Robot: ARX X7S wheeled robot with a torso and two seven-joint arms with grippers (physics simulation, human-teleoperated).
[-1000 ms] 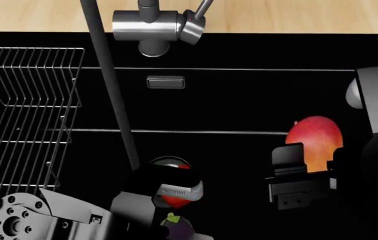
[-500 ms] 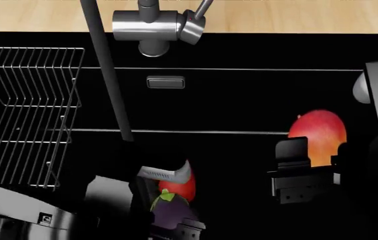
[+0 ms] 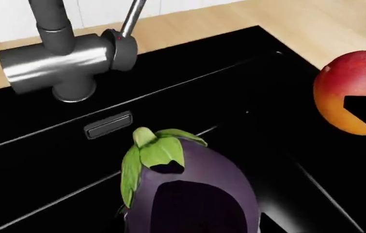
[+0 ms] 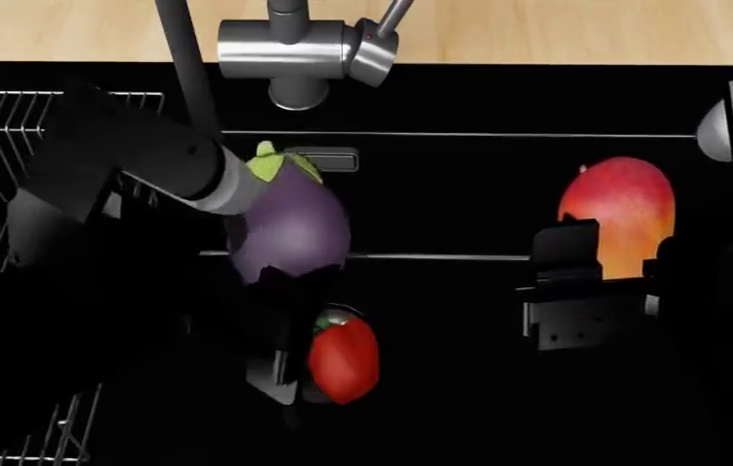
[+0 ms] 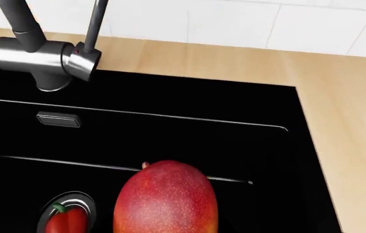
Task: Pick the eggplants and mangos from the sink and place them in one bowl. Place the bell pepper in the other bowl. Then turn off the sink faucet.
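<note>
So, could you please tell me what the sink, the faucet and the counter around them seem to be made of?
Sink: matte black, perhaps composite or coated stone; it gives almost no reflections. Faucet: brushed steel, judging by its soft streaked grey sheen. Counter: pale wood or wood-look laminate, with faint straight grain.

You have the eggplant (image 4: 289,228) held up over the sink (image 4: 470,194), left of centre, just in front of the overflow slot (image 4: 327,158). The faucet (image 4: 304,50) stands behind it on the back rim. The bell pepper (image 4: 342,357) sits on the drain, nearer you. The mango (image 4: 615,231) is off to your right, the wire rack (image 4: 4,146) at far left.
</note>
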